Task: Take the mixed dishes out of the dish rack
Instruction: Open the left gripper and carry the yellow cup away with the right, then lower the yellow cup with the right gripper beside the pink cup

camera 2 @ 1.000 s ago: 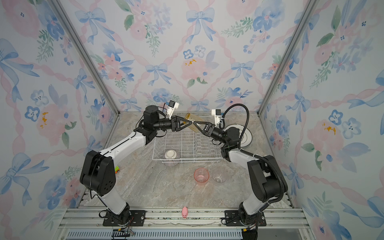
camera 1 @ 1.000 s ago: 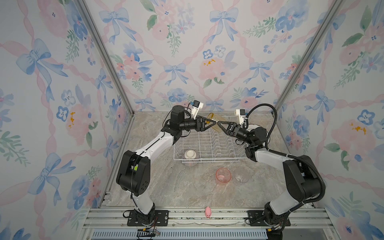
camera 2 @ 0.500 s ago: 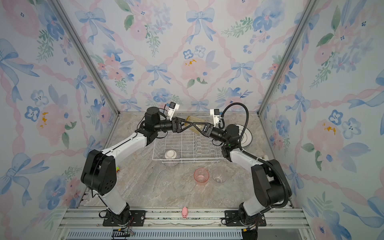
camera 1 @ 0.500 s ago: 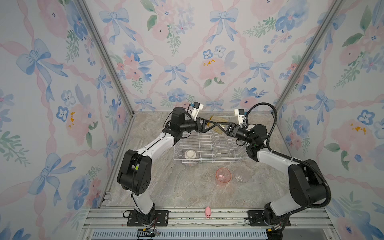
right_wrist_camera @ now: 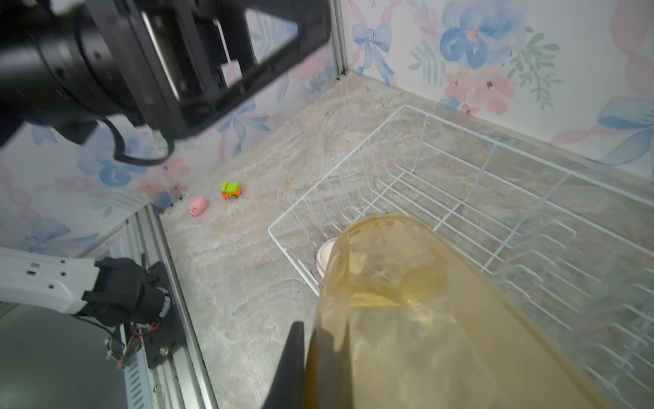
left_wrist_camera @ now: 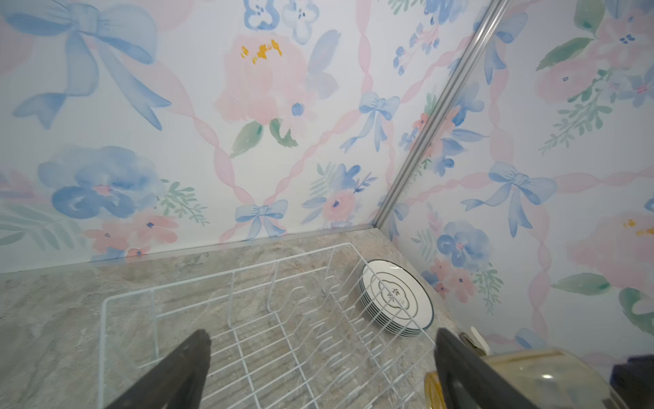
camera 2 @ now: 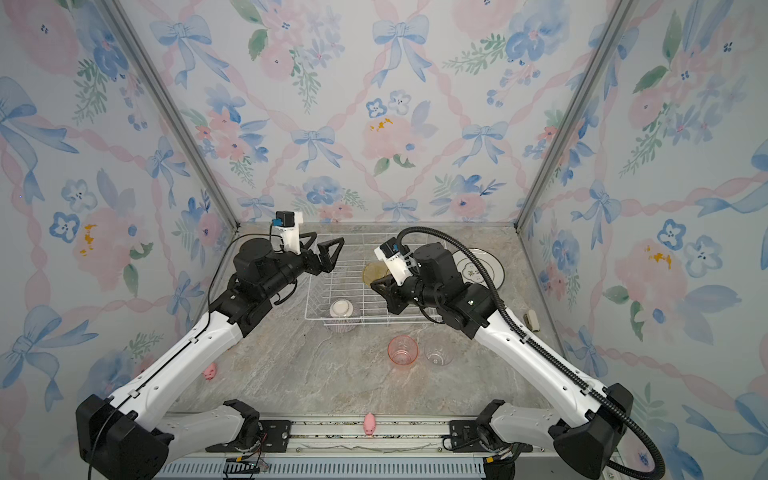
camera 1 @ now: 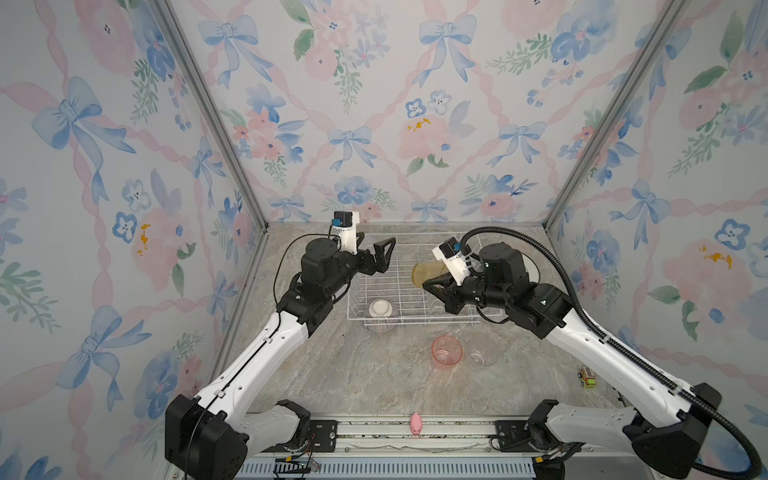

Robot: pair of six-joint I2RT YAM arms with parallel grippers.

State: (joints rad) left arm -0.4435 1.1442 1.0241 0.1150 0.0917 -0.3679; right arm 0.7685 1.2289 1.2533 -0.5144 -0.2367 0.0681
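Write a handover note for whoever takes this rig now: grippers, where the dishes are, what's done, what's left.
Left gripper: open, empty, above the dish rack's far left end.
Right gripper: shut on the yellow tumbler, held in the air over the rack.
Done: stack of white plates on the table right of the rack; pink tumbler and clear tumbler upright in front of it.
Left: set the yellow tumbler down outside the rack, then take out the ribbed bowl, upside down in its near left corner.
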